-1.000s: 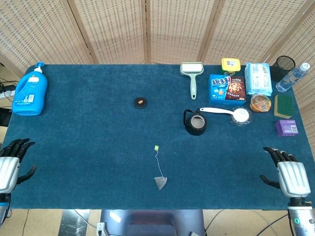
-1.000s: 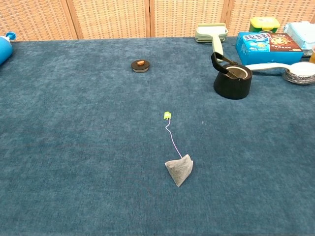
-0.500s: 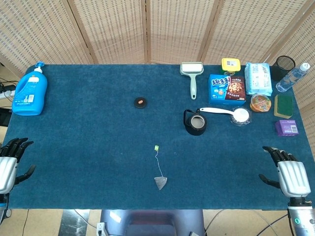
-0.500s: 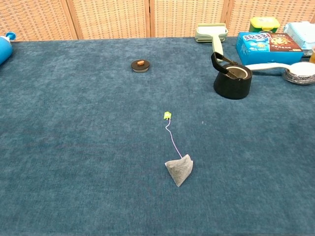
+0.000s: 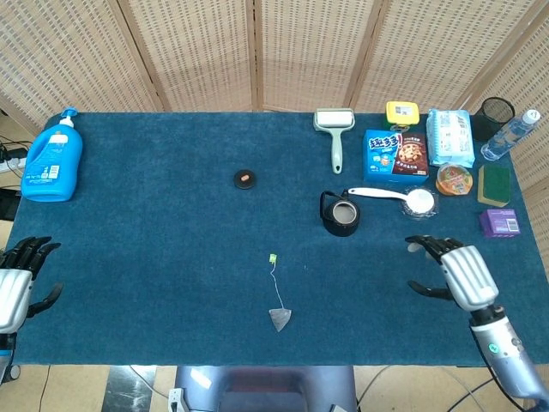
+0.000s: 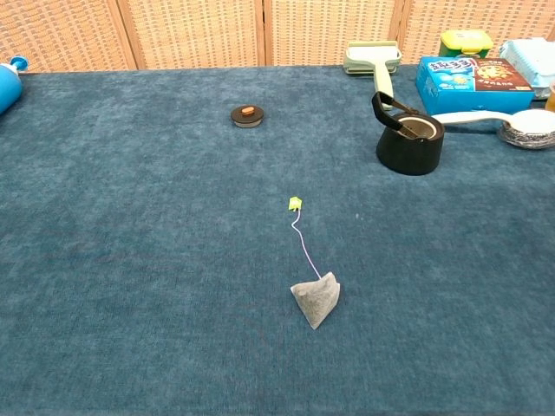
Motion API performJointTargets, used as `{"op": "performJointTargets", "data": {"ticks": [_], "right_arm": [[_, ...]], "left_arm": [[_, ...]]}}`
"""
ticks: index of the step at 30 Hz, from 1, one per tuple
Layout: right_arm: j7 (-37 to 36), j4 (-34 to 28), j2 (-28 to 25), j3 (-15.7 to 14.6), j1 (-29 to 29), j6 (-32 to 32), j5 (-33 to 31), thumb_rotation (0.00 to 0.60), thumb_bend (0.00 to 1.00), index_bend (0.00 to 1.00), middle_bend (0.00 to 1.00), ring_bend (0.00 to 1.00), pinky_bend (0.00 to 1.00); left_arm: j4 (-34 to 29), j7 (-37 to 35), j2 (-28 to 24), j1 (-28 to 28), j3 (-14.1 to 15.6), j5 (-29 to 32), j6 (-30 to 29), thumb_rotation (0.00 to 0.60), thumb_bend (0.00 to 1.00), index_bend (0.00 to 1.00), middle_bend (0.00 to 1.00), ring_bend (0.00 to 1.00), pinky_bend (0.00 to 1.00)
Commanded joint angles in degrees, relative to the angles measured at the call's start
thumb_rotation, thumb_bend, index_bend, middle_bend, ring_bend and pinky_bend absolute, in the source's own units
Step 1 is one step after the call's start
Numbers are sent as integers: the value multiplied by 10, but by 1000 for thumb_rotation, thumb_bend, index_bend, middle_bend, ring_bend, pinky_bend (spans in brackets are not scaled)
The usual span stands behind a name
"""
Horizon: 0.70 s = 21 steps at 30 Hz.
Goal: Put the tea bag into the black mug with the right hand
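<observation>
Near front edge: tea bag (image 5: 280, 319) | string runs toward far edge | right hand (image 5: 459, 273) fingers spread, empty

Table (image 6: 130, 260) covered in matt, napped blue cloth. Black mug (image 6: 409, 139) smooth, slightly glossy. Tea bag (image 6: 316, 301) of fine grey mesh.

A folding screen (image 5: 257, 51) of woven cane panels in wooden frames is standing along the far edge of the table (image 5: 154, 257), whose blue carpet-like cover is catching even light. Pale floor (image 5: 77, 388) is showing below.
</observation>
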State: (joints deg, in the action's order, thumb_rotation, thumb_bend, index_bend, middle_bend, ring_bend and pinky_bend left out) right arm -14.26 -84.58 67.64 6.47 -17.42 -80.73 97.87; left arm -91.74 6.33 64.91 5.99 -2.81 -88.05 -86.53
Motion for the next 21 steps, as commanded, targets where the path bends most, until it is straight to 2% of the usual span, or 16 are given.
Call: {"op": "performJointTargets", "data": {"ticks": [1, 2, 4, 7, 9, 13, 21], "right_arm": [[-20, 20, 4, 10, -47, 35, 25, 600, 183, 289, 476, 637, 621], [-25, 22, 6, 14, -61, 43, 30, 600, 188, 293, 501, 678, 671], [-38, 25, 6, 16, -83, 61, 34, 600, 207, 303, 616, 808, 831], [-48, 30, 6, 19, -120, 98, 38, 600, 234, 306, 746, 931, 955], [-49, 31, 7, 21, -144, 123, 40, 600, 250, 307, 798, 983, 993], [-55, 28, 9, 23, -182, 162, 36, 600, 286, 307, 888, 1000, 1000], [-57, 46, 37, 23, -269, 260, 24, 600, 307, 335, 988, 1000, 1000]], "left_arm": [[-1, 2, -2, 2, -2, 1, 2, 600, 321, 214, 179, 133, 236], [-1, 4, -4, 4, -3, 2, 4, 600, 321, 214, 179, 133, 236], [-1, 7, -6, 7, -5, 3, 6, 600, 321, 214, 179, 133, 237], [0, 8, -7, 13, -9, 6, 13, 600, 321, 214, 179, 133, 237], [0, 9, -8, 18, -12, 9, 19, 600, 320, 213, 179, 133, 237], [-2, 15, -12, 26, -16, 12, 27, 600, 320, 213, 179, 133, 237], [-1, 21, -12, 45, -23, 24, 52, 600, 321, 214, 179, 133, 237]]}}
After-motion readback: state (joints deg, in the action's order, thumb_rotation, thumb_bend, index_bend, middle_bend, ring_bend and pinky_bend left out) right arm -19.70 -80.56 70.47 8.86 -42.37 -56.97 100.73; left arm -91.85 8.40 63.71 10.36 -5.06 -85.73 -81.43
